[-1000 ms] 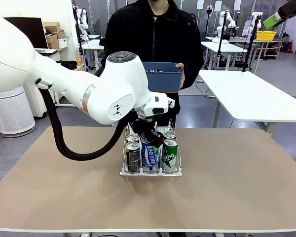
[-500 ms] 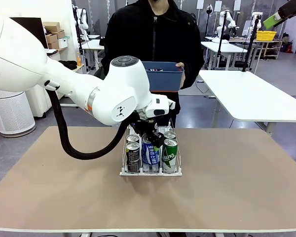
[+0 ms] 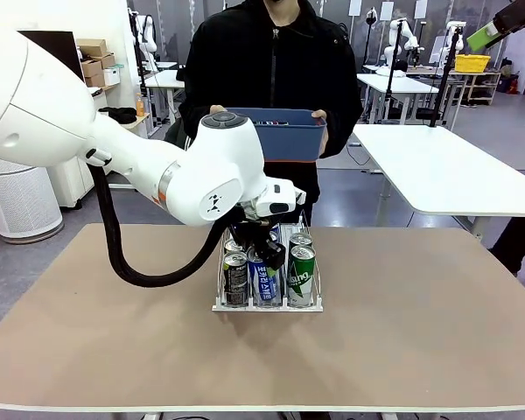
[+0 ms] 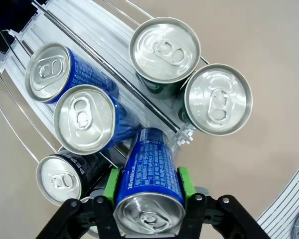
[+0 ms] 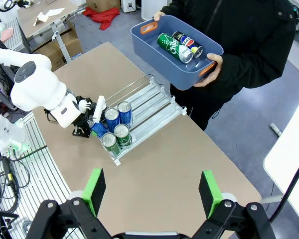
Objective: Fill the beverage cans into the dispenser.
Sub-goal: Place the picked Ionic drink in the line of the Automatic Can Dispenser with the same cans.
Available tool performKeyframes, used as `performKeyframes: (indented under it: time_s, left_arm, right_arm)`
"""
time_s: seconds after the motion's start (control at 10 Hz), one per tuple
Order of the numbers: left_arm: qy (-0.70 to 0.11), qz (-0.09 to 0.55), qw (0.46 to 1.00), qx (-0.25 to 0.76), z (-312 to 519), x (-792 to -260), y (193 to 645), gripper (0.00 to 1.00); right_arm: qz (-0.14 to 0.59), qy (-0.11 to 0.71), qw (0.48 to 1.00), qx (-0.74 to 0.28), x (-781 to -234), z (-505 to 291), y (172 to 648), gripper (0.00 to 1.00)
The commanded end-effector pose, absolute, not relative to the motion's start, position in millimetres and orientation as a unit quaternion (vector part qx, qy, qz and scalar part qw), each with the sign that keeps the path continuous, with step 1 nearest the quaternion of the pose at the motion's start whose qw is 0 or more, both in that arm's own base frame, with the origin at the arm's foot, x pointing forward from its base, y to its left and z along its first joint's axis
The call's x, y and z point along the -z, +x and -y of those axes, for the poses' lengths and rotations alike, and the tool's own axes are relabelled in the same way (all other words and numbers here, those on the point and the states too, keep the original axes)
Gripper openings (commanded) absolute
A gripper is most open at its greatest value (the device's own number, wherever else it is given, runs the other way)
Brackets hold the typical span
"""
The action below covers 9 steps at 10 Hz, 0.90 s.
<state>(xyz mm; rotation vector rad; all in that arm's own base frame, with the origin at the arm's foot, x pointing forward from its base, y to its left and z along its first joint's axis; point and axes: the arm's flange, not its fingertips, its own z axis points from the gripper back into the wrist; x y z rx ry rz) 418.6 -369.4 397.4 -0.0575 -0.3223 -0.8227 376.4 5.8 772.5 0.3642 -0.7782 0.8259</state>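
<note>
1. A brown worktop stands in a lab room with other tables behind. A person in black stands at its far side.
2. The dispenser sits near the middle of the worktop, with its low front lip towards the robot.
3. The left hand is closed on a blue can, green pads pressed to its two sides. The can is tilted, silver top towards the wrist.
4. The held can hangs at the front end of the middle lane. Its base is low by the front lip, and I cannot tell whether it touches.
5. The middle lane holds two more blue cans, one behind the other.
6. Two green cans stand in one outer lane. A black-grey can stands at the front of the other.
7. The right hand hangs high above the worktop, fingers spread wide and holding nothing.
8. The person grips a dark blue bin by both ends, beyond the dispenser. Two cans lie on their sides in it.
</note>
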Motion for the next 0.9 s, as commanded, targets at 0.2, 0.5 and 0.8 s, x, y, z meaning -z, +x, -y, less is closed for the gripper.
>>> performKeyframes:
  time_s: [0.2, 0.5, 0.8]
  left_arm:
    - [-0.024, 0.131, 0.912, 0.388, 367, -396, 434, 0.57]
    - [-0.027, 0.142, 0.907, 0.396, 372, -396, 424, 0.57]
    - [-0.009, 0.109, 0.907, 0.408, 378, -398, 430, 0.57]
  right_arm:
    - [0.365, 0.173, 0.828, -0.389, -771, -6, 376, 1.00]
    - [0.365, 0.173, 0.828, -0.389, -771, -6, 376, 1.00]
    - [0.365, 0.173, 0.828, -0.389, -771, -6, 376, 1.00]
